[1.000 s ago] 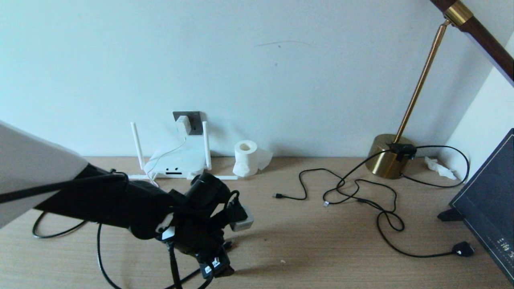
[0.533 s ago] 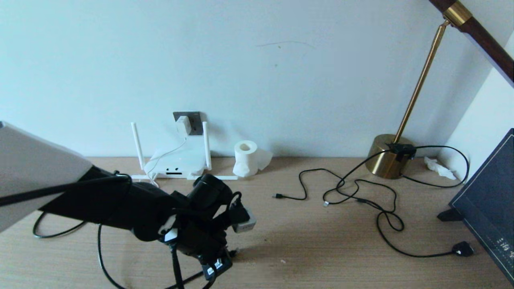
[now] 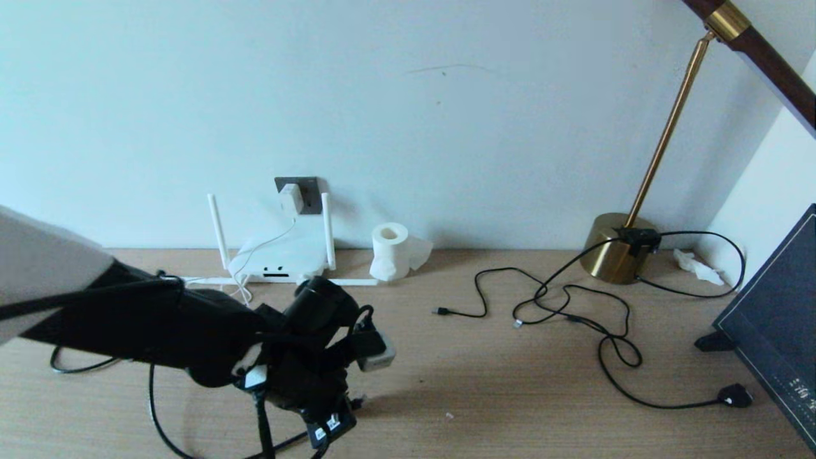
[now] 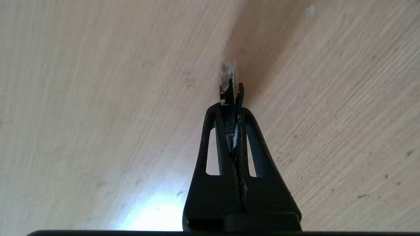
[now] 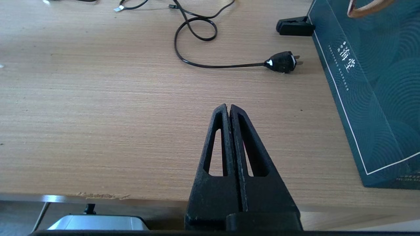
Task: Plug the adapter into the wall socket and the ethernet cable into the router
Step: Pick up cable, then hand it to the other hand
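pinching the ethernet cable point(image 4: 228, 77) plug, left gripper point(image 4: 229, 108) hangs low over the table point(image 4: 98, 98); adapter point(image 3: 291, 198) sits in wall socket point(image 3: 310, 194).

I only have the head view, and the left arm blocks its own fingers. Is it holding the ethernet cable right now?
Observer: Yes. The left wrist view shows the left gripper shut on the ethernet cable, gripping just behind the plug.
Operator: How much of the plug is free?
Observer: Its clear tip sticks out past the fingertips, pointing away from the wrist.
Operator: And the right arm? I see none of it.
Observer: The right gripper is shut and empty, over the table near its front edge.
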You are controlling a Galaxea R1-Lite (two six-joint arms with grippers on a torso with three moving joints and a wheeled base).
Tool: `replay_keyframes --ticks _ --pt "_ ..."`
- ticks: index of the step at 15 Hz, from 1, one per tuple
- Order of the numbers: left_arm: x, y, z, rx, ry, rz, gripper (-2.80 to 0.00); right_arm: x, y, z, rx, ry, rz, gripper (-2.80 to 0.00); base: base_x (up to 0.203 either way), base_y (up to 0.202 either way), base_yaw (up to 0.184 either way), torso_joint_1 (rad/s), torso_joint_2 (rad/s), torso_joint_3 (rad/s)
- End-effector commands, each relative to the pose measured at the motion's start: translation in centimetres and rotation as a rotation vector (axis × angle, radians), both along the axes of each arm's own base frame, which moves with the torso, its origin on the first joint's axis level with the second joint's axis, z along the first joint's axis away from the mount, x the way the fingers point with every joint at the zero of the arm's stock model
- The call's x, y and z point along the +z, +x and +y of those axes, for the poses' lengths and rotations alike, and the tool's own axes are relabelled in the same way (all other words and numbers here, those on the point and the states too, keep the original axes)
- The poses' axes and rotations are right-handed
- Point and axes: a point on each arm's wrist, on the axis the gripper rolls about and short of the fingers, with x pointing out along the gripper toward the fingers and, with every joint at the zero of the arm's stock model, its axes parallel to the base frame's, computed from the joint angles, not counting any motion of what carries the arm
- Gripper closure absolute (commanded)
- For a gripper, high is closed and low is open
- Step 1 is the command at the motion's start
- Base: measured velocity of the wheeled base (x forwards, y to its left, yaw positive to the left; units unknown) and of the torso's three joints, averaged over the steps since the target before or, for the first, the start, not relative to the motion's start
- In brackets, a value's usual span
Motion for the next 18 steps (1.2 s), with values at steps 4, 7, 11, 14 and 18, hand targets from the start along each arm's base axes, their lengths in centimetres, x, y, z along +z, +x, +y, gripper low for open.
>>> replay_keyframes --ticks 4,7,11,14,18 --pt "7.3 -3.2 1.7 -0.038 -0.133 -0.206 0.00 0.0 0.0 0.0 0.000 0.000 0.002 0.00 0.000 0.000 0.000 0.000 0.00 0.000" --pt "10.6 -4.4 2.2 -0.129 -0.169 -0.335 0.00 0.0 0.0 0.0 0.002 -0.008 0.002 0.00 0.000 0.000 0.000 0.000 0.00 0.000" --pt "16.3 -3.9 0.3 -0.222 -0.230 -0.548 0.00 0.2 -0.1 0.0 -0.002 -0.017 -0.008 0.00 0.000 0.000 0.000 0.000 0.00 0.000" --pt "18.4 -4.2 -1.8 -0.225 -0.093 -0.716 0.00 6.0 -1.5 0.1 0.031 0.103 -0.151 0.00 0.000 0.000 0.000 0.000 0.00 0.000" --pt "19.6 -6.0 -4.2 -0.199 -0.122 -0.911 0.00 14.2 2.5 0.5 0.161 0.351 -0.008 0.00 0.000 0.000 0.000 0.000 0.00 0.000"
